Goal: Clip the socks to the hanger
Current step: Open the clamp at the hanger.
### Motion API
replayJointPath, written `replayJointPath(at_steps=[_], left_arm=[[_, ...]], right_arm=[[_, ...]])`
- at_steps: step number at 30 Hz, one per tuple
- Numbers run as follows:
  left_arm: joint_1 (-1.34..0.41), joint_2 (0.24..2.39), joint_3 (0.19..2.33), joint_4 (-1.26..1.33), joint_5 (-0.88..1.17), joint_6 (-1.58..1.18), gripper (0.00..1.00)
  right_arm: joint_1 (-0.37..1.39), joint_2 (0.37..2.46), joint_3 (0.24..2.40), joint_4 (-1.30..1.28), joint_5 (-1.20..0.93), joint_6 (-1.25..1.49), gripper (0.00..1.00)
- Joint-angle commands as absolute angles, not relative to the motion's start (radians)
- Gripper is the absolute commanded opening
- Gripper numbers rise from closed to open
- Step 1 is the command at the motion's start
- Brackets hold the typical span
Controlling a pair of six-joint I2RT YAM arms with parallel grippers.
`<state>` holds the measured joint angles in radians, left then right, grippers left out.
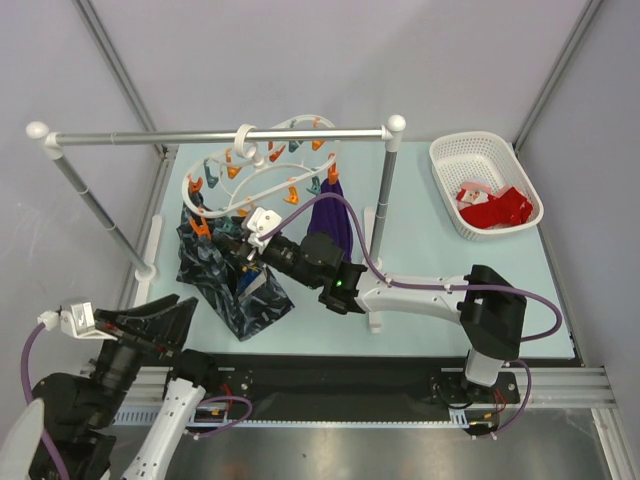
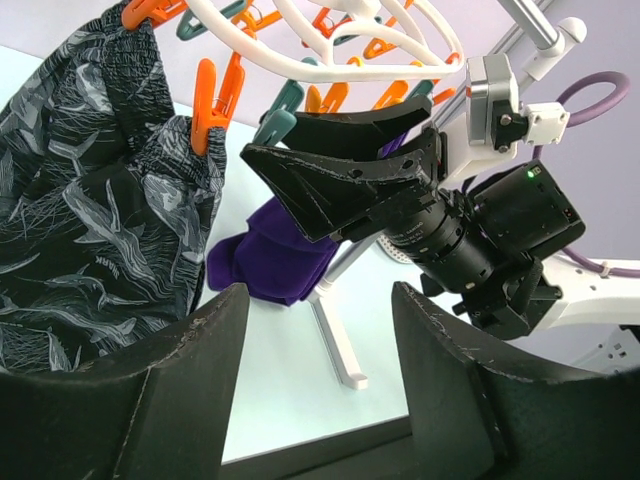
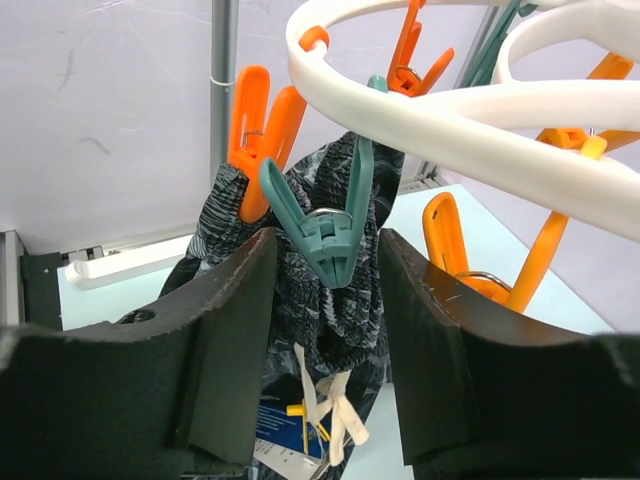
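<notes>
Grey-walled cell, pale teal bench (image 1: pixel 420 250). Hanger (image 3: pixel 420 115) hung from the rail (image 1: pixel 180 136) at 11 o'clock, with a navy cloth (image 1: pixel 235 290) and a purple cloth (image 1: pixel 330 220) pinned under it. Socks (image 1: pixel 495 208) lay heaped in the white basket (image 1: pixel 450 160) at 2 o'clock, well apart from the hanger; none clipped, none held.

Right gripper (image 3: pixel 325 260) sat at the hanger's near side, fingers parted wide and straddling a teal clothespin (image 3: pixel 335 215), a gap showing on both sides, holding nothing. Left gripper (image 2: pixel 320 300) sat at 7 o'clock by the bench edge, fingers wide apart, empty.

Judgement: socks look light and limp, will slump when lifted, not fragile, and the knit should give grip. Best taken by cuff or toe, so a free edge is left to feed into a pin. Pins dangle and may swing when pushed.
</notes>
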<state>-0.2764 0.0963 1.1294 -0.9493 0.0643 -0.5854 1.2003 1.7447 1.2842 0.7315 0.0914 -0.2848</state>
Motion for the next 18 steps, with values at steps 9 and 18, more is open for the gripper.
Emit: replayJointPath(at_steps=[9,18], left_arm=[[-0.268,0.121,1.112,-0.89,0.123,-0.626,0.65],[-0.268,0.19,1.138,-0.841,0.179,-0.606,0.65]], right_arm=[[1.207,1.727,1.319,0.772,0.066,-0.259,0.36],[1.213,1.678,1.299,0.729,0.058,-0.224,0.23]])
